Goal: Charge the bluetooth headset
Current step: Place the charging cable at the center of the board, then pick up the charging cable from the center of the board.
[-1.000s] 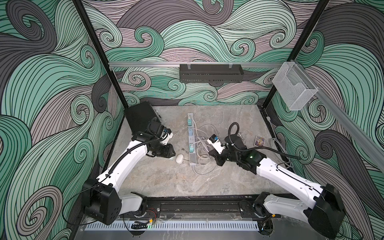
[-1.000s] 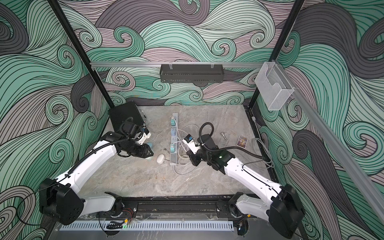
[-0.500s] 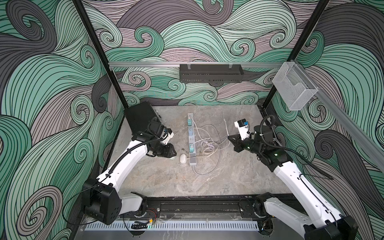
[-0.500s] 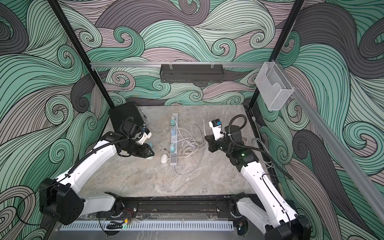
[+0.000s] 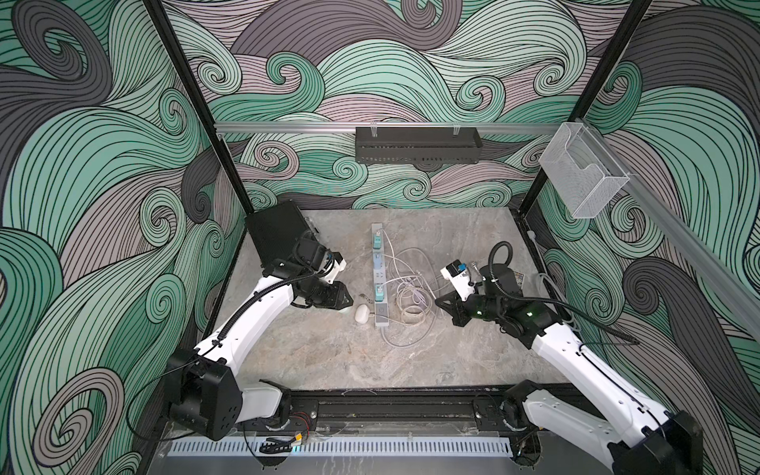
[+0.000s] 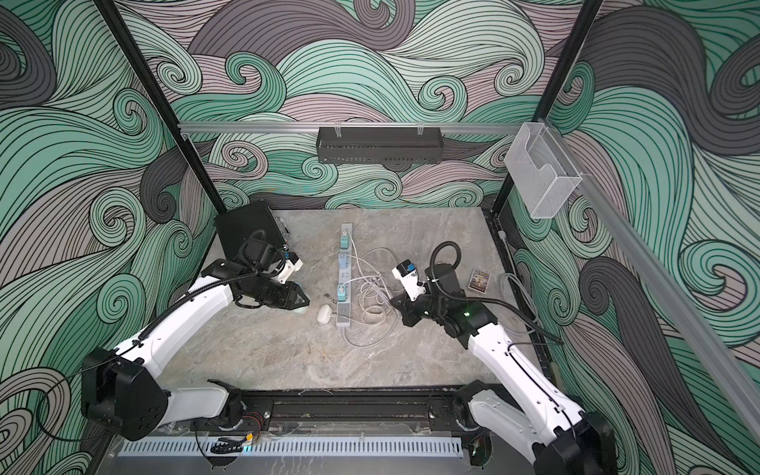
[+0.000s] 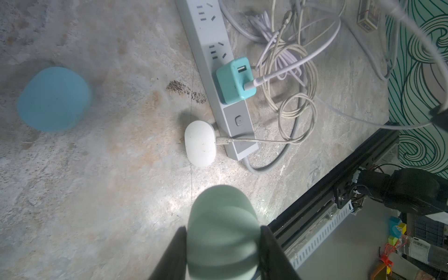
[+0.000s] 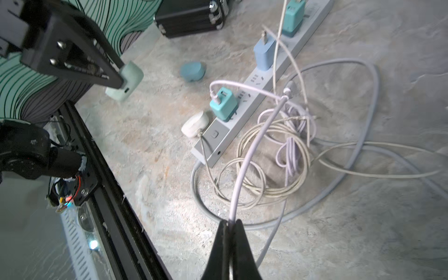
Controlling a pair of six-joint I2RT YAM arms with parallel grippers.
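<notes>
The green case [image 8: 126, 81] is clamped in the left gripper [image 6: 299, 303], just left of the strip's [image 5: 380, 283] near end, with its port facing the right arm. The right gripper [image 8: 229, 224] is closed on a lilac cable [image 8: 252, 150], right of the strip.

The task is judged about half done. Case and cable are each held but well apart, and no plug is yet inserted.

A lilac lead is plugged into the teal charger [image 7: 235, 81], but it cannot be confirmed as the held cable. The free plug cannot be picked out among the coils. A white case [image 7: 200, 143], already cabled, and a blue case [image 7: 54, 99] lie to the left of the strip.
</notes>
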